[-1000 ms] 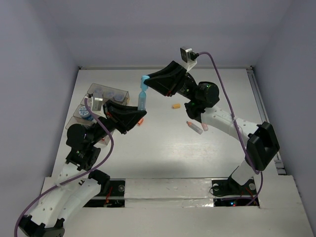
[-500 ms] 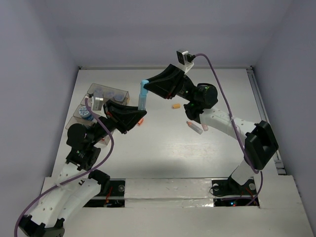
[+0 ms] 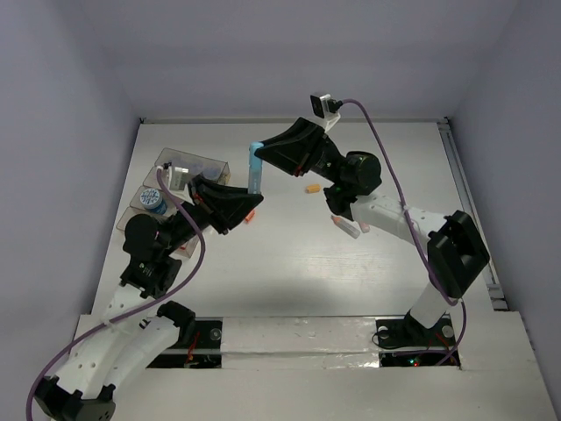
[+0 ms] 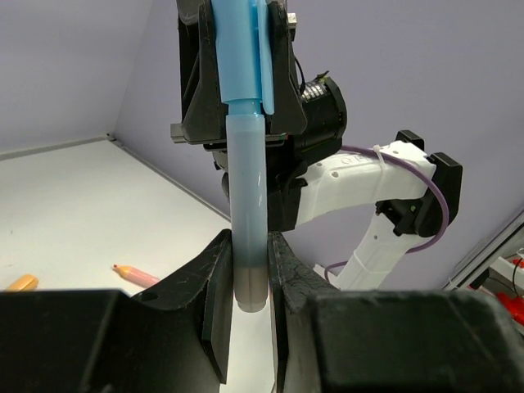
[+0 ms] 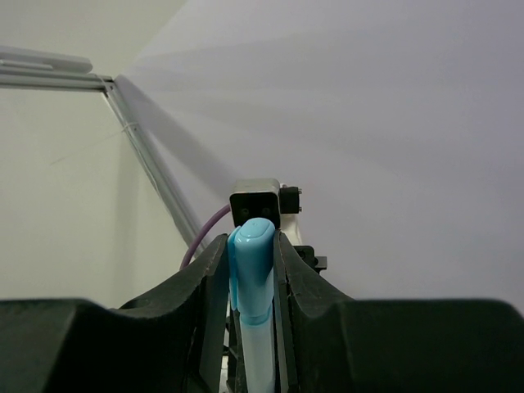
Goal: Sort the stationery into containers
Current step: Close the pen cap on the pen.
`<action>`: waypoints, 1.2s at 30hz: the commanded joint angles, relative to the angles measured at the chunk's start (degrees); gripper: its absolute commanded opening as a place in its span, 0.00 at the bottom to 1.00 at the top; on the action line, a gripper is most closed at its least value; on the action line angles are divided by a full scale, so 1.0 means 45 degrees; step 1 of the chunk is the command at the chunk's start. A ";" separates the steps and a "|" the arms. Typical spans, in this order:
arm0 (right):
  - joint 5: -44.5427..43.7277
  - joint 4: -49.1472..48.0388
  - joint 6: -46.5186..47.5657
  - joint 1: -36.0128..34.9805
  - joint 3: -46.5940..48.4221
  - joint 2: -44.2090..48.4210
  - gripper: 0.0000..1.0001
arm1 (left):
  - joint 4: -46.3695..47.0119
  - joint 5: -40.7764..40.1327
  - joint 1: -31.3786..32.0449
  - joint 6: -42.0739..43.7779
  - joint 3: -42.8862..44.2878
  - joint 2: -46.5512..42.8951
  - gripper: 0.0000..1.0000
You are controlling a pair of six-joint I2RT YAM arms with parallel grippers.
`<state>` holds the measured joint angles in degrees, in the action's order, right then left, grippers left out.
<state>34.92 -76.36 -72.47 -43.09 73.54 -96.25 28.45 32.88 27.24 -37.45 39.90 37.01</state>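
No text, brand or number is readable. The blue marker (image 4: 246, 188) in the left claw (image 4: 248, 250) shows plain colour.

Left arm (image 3: 131, 324) and right arm (image 3: 399, 219): white links, bulky black joint housings. Purple left cable (image 3: 188, 254) and right cable (image 3: 394, 189) looped off the wrists. A small silver camera (image 3: 323, 105) sat on the right wrist. Left end effector (image 3: 254, 198) and right end effector (image 3: 257, 156): black, wedge-shaped, with matte fingers (image 4: 217, 303). A white zip tie (image 4: 378, 152) cinched the right cable.
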 commanded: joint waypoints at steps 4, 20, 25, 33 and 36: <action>0.0873 -0.1548 0.0224 -0.0346 -0.0950 0.0255 0.00 | 0.2331 -0.0608 -0.0039 -0.0329 0.0879 -0.0334 0.00; 0.1342 -0.0569 0.1163 -0.0483 -0.1947 0.0785 0.00 | 0.2660 -0.0804 -0.0039 -0.0485 0.1016 -0.0239 0.00; 0.1420 -0.0942 0.0889 -0.0620 -0.2239 0.0548 0.00 | 0.2897 -0.0784 -0.0039 -0.0447 0.1347 0.0094 0.00; 0.1479 0.1302 0.2215 -0.0872 -0.3138 0.1134 0.00 | 0.2430 -0.0706 -0.0039 -0.0155 0.2362 0.0173 0.00; 0.1518 0.1889 0.2646 -0.0989 -0.3606 0.1193 0.00 | 0.1942 -0.0686 -0.0039 0.0119 0.2987 0.0212 0.00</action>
<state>28.86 -78.39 -65.82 -43.59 61.89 -89.43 22.41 36.12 27.64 -38.83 44.18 38.92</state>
